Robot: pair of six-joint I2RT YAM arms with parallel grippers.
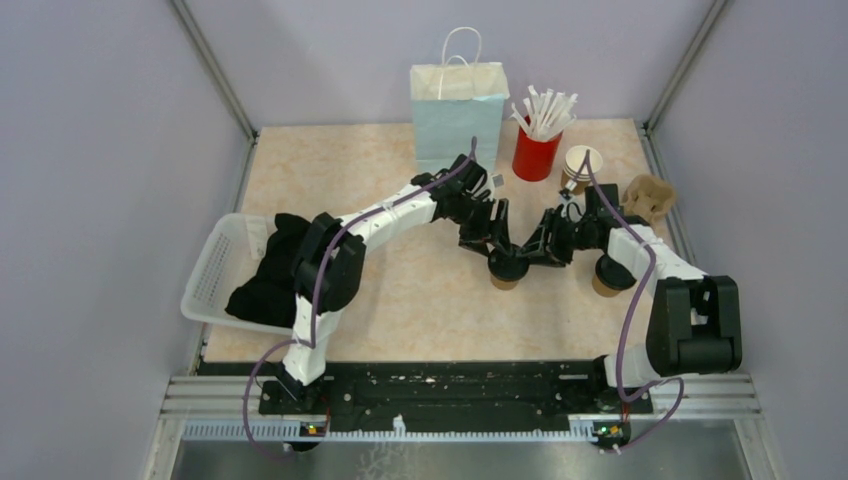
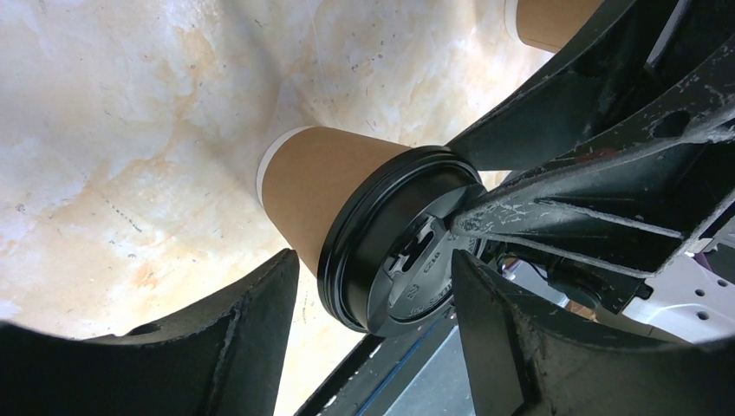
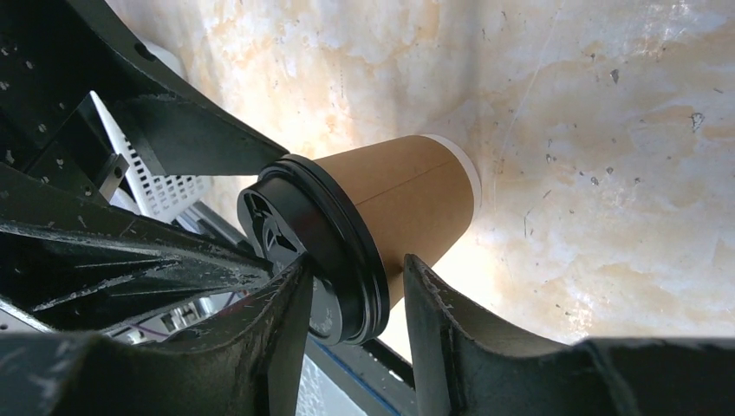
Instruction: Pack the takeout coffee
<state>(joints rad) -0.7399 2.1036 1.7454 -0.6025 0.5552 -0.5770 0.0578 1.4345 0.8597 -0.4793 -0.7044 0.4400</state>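
What your surfaces look like
Your cup [image 2: 321,186] is matt brown paper under a glossy black plastic lid [image 2: 407,251]. The table [image 1: 420,300] is smooth, marbled beige. You also have a pale blue paper bag [image 1: 458,110], a white perforated plastic basket [image 1: 210,270] and scuffed matt black fingers [image 2: 598,208].

Lidded cup [image 3: 407,208] between right hand's [image 3: 355,264] fingers

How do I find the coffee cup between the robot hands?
From the pale blue bag at the back, come forward. Between the left gripper and right gripper stands a black-lidded brown cup. The other lidded cup sits beside the right arm.
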